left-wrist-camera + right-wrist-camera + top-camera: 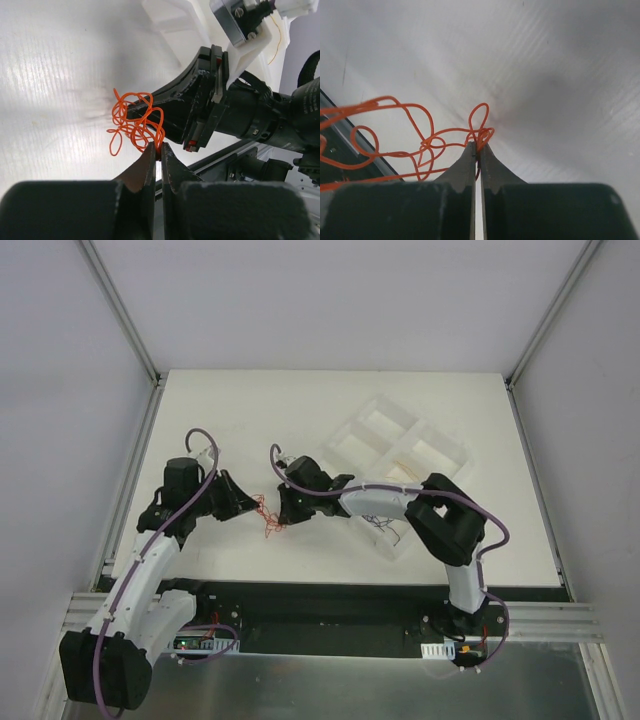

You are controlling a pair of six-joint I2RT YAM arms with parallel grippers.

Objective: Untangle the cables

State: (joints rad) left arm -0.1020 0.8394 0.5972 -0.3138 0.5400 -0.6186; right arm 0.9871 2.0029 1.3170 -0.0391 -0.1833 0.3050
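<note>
A small tangle of thin orange cables (267,517) hangs between the two grippers over the white table, near its front edge. My left gripper (159,147) is shut on a strand at the left side of the tangle (137,122). From the other side my right gripper (477,146) is shut on another strand of the same orange cables (427,142), whose loops spread to the left in the right wrist view. In the overhead view the left gripper (252,508) and right gripper (283,520) face each other, tips close together.
A white divided tray (400,455) lies at the back right of the table (330,405); more thin wires (388,532) lie in its near compartment under the right arm. A dark rail runs along the table's front edge (330,592).
</note>
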